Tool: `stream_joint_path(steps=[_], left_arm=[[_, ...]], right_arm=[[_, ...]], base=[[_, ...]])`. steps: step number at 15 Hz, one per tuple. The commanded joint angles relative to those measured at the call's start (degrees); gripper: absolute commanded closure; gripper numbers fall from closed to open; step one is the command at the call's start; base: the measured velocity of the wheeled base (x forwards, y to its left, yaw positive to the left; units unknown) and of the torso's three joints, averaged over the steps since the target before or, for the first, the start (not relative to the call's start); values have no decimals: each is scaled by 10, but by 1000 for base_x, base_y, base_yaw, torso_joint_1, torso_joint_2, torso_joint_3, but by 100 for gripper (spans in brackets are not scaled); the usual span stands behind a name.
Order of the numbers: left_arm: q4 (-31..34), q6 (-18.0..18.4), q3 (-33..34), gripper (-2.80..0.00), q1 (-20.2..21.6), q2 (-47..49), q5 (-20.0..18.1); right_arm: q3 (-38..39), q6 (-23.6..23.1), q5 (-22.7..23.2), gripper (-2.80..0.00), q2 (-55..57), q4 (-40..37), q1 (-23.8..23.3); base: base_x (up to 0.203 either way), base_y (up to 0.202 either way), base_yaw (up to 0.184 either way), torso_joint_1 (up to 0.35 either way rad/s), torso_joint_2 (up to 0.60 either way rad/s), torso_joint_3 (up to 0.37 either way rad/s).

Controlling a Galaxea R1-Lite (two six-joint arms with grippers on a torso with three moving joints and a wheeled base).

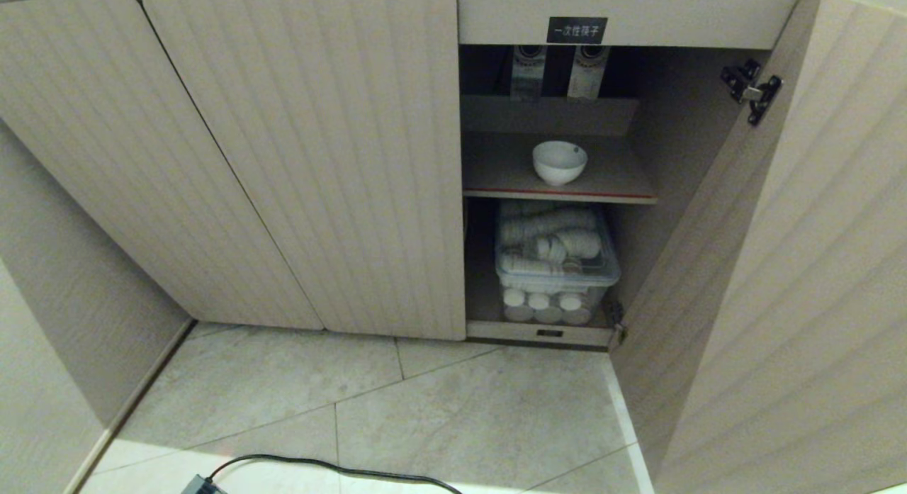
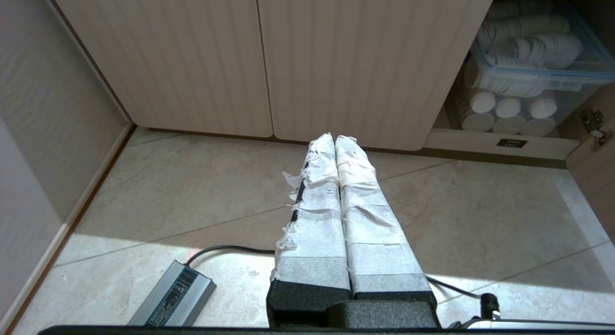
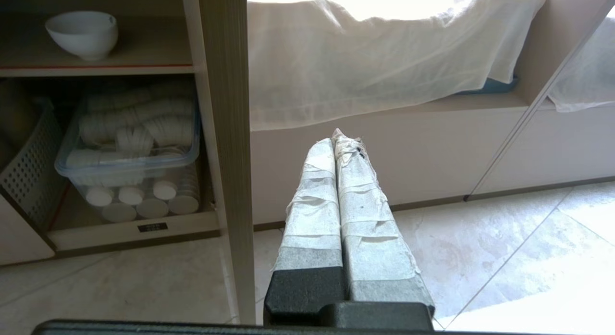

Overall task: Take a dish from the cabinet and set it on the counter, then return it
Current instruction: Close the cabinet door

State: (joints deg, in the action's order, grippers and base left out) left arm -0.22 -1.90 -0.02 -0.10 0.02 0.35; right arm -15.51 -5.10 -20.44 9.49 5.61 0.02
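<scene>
Sitting on the cabinet [image 1: 368, 161] shelf, the dish [image 1: 559, 161] is well apart from the right end effector [image 3: 339, 139].

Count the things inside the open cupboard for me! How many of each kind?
White bowl on the shelf: 1
Clear lidded plastic box of white stacked cups, below: 1
Grey perforated basket beside the box: 1
Paper-wrapped packets hanging at the top: 2
Total: 5
</scene>
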Motion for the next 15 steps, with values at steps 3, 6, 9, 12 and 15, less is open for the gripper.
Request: stream_joint_path(steps=[3, 6, 9, 12, 15], left_arm=[[0, 0, 0, 0, 0, 0, 0], [0, 0, -1, 0, 0, 0, 0], [0, 0, 0, 0, 0, 0, -1], [0, -1, 0, 0, 0, 0, 0], [0, 0, 0, 0, 0, 0, 0]], right_arm=[[-16, 4, 1, 0, 32, 32, -2], [-21, 4, 5, 0, 42, 49, -3], [-29, 21, 8, 0, 58, 67, -4], [-34, 23, 30, 0, 69, 91, -7], [-33, 24, 61, 0, 70, 117, -7]], base=[[0, 0, 0, 0, 0, 0], [0, 0, 0, 0, 0, 0], [0, 0, 0, 0, 0, 0], [0, 0, 0, 0, 0, 0], [0, 0, 0, 0, 0, 0]])
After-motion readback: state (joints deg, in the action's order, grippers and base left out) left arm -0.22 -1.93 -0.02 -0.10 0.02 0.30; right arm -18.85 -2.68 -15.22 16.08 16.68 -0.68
